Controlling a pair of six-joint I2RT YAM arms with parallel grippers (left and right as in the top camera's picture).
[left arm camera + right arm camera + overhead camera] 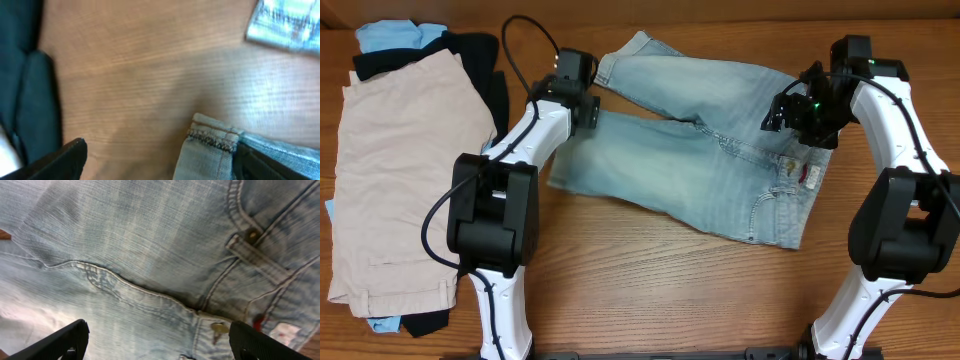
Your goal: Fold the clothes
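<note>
Surface (660, 300) of brown wood carries everything. On its left side sits a stack with a beige garment (405, 170) on top; a black garment (470, 50) and a sky-blue garment (390, 35) show beneath it at the far edge.

Mid-surface, just beside that stack, the denim shorts (690, 150) lie spread flat. Their long axis runs left to right; the waistband is at the right; the two legs splay leftward in a shallow V.

The left arm (510, 170) reaches to the leg ends; the right arm (900, 150) reaches to the waistband, so each is nearer its own end.

The left pincer (578, 95) hangs at the corner of the near leg with its jaws apart and nothing in them. In its wrist view that leg's hem (212, 137) lies between the fingers, closer to the right-hand one; the far leg's hem (285, 22) sits well beyond, up and to the right.

The right pincer (798, 108) hovers over the denim below the waistband, jaws likewise apart and gripping nothing. A metal button (217, 328) and a small label (282, 332) lie toward its right-hand finger.

The coming move likely turns on the left pincer centring on the hem before it closes; I cannot tell whether its fingers touch the wood.
</note>
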